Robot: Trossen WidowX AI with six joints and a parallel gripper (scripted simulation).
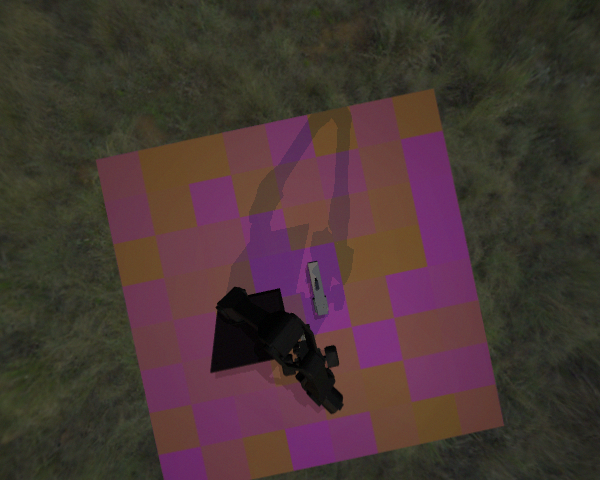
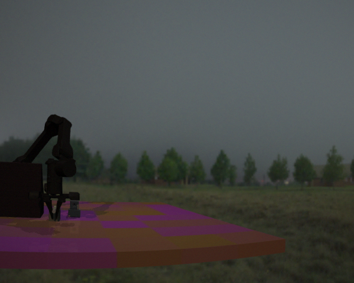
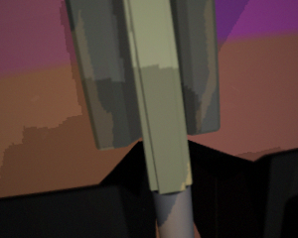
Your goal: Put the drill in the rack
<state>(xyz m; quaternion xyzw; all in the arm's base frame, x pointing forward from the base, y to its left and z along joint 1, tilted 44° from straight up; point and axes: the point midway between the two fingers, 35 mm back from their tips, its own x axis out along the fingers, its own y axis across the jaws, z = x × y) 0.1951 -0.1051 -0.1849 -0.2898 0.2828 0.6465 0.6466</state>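
Observation:
The drill (image 3: 159,99) shows in the wrist view as a long pale green bar with a grey round shank at its lower end. It lies along the middle of the grey rack (image 3: 101,114), between its two sides; whether it rests there, I cannot tell. My gripper (image 3: 158,148) (image 2: 55,219) is shut on the drill, low near the table top. The grey block with a dark slot (image 1: 319,302) (image 2: 74,212) stands beside the gripper; a small dark part, perhaps the key (image 1: 316,283), shows in its slot. In the top view the arm hides the fingertips and most of the rack.
A large dark box (image 1: 233,338) (image 2: 13,188) stands close beside the gripper, partly under the arm in the overhead view. The chequered table top (image 1: 419,330) (image 2: 183,243) is lit dimly, with the arm's shadow across it. Its edges drop to grass.

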